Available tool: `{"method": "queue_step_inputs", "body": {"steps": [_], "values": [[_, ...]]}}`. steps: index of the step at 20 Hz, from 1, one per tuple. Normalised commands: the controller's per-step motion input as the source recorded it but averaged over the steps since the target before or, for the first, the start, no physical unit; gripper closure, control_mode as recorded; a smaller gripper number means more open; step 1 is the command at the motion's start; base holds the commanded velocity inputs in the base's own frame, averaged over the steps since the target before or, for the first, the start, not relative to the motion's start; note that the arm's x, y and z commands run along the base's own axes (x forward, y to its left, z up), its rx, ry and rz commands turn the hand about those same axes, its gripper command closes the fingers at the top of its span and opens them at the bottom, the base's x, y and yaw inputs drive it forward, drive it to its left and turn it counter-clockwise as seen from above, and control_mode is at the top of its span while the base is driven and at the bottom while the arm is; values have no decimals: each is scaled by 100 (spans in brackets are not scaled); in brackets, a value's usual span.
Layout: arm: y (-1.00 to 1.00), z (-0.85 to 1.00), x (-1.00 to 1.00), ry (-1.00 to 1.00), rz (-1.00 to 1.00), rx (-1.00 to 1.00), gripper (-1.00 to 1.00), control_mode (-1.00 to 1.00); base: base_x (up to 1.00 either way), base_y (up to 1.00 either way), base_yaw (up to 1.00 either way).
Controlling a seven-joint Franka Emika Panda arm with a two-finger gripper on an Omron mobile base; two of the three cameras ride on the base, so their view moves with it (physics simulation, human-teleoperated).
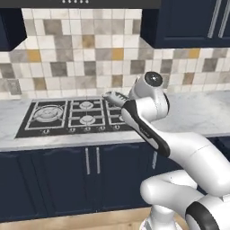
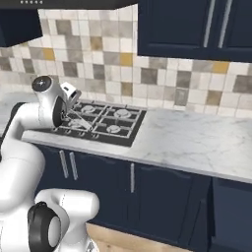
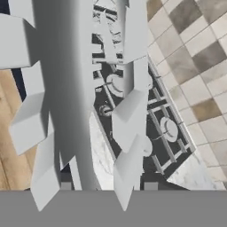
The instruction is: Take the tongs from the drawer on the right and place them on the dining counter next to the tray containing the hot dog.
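Being held above the black stove (image 1: 74, 117), the tongs (image 3: 80, 102) are being clamped in the gripper (image 2: 74, 114), tiled wall (image 1: 81, 58) behind.

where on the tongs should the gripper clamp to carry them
Across both narrow arms at once, pinching them together from their outer sides, as the gripper does now. The tongs are long and slim, jutting over the stove; a mid-length hold probably limits swing.

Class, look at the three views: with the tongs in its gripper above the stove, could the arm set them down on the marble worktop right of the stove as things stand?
Probably yes: the gripper holds the tongs above the stove, and the worktop beside it lies bare.
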Motion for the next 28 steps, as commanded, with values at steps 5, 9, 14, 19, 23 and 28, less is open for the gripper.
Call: {"method": "queue_step_inputs", "body": {"steps": [5,9,14,19,23,28], "values": [[0,0,0,0,0,0,100,100,-2,59,40],[0,0,0,0,0,0,100,100,-1,48,56],[0,0,0,0,0,0,100,100,2,50,72],[0,0,0,0,0,0,100,100,16,45,78],[0,0,0,0,0,0,100,100,29,31,71],[0,0,0,0,0,0,100,100,29,15,67]]}}
